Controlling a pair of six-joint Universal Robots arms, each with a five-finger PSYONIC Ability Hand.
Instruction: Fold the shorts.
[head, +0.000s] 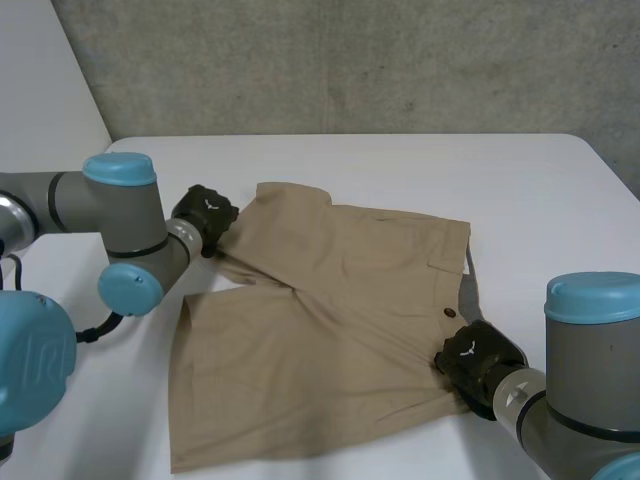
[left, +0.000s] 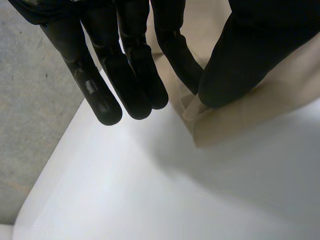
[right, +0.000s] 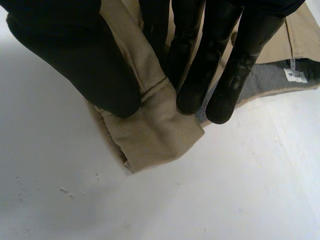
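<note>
Right hand (right: 75, 60) nips the waistband corner of the tan cotton shorts (head: 330, 320) between thumb and fingers; left hand (left: 240, 55) pinches a leg-hem corner likewise. They lie spread flat mid white bench (head: 520, 190). For a clean fold, I'd lift both corners together, level, cloth taut. Both wrists sit low, backs upward.
</note>
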